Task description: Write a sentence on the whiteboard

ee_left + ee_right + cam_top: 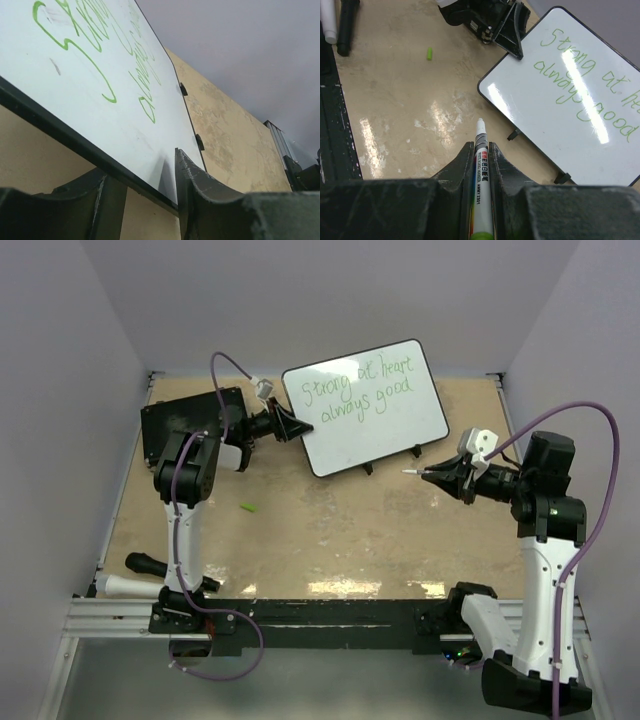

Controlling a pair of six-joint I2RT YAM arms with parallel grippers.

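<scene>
One whiteboard [380, 435], carrying two lines of green writing [358, 390], five words in all. One black case [185, 425] at the far left corner of the surface. One marker [482, 175], one loose green cap [248, 507]. Two thick cylinders at the near left edge, one white and one black. Two arms, the left arm [185, 490] and the right arm [548, 540].

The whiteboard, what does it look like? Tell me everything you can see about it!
The whiteboard is a shiny white rectangle with a thin black rim and rounded corners. A green handwritten sentence in two lines reads "Strong at heart always good". Two small black feet stick out along its near edge. It sits askew at the back of the tan table. The left gripper has its fingers open at its left edge, and that edge sits raised above the table.
</scene>
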